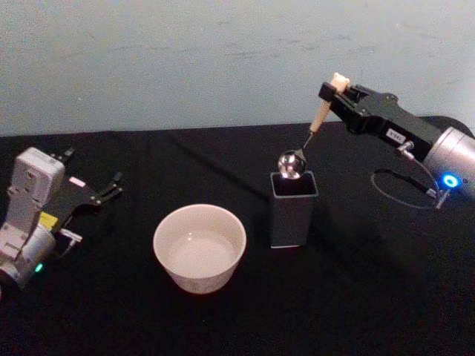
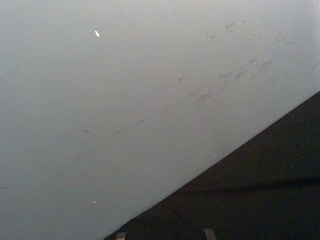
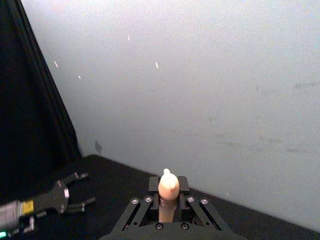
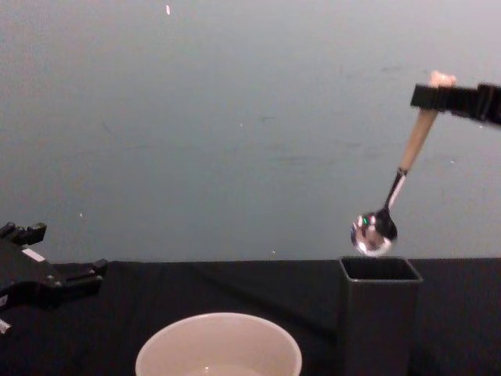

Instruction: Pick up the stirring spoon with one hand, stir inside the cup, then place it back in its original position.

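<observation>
As your right gripper holds the stirring spoon over the holder, centre-right, with the left gripper parked wide at left, stirring the cup probably remains.

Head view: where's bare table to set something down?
Bare black table right of the dark grey square holder, and between the wide cream-white cup and the open left pincer. Crowded: cup-holder gap; right pincer holds the peach-handled metal spoon above the holder.

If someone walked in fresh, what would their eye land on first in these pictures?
The right gripper, raised at back right, pinches the stirring spoon by its handle top, its shiny bowl hanging just above the mouth of the dark grey holder. Left of the holder stands the cream-white cup; the left gripper rests open at far left.
</observation>
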